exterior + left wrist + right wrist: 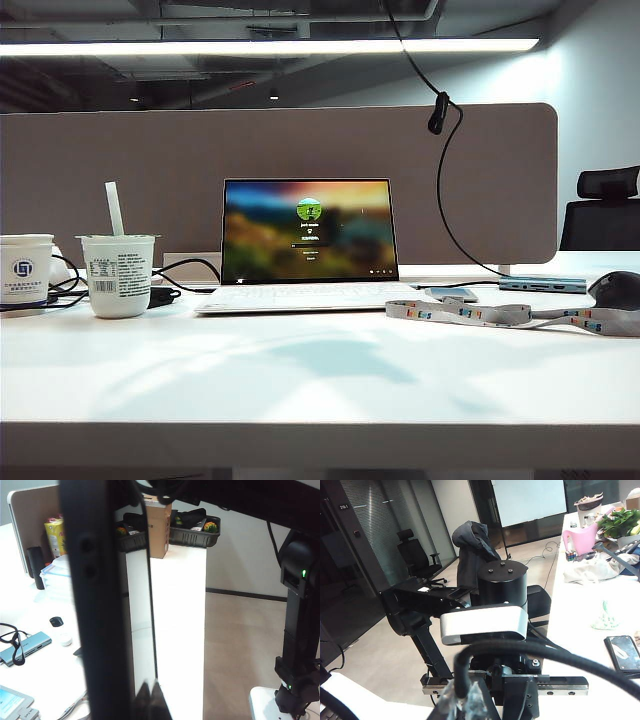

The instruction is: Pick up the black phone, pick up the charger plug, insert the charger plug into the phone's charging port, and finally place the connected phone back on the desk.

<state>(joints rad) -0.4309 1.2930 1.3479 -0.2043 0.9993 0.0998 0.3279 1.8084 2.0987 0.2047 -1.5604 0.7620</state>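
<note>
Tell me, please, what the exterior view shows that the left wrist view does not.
Only the exterior: the open laptop, the yogurt cup, the lanyard; no gripper. Only the left wrist: the left gripper, jaws shut, held up near the desk, and black baskets on a white table top. Both: the grey-blue hub and the partition. The right gripper, jaws shut, shows in neither.

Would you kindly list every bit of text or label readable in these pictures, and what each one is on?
"210-1", roughly: small sign on the glass wall, barely legible.
White paper cup: blue round logo, wording too small.
Yogurt cup: printed label and barcode, too small.
Lanyard: repeated coloured lettering, blurred.
Laptop screen: login text, blurred.
Juice carton: print unreadable.
</note>
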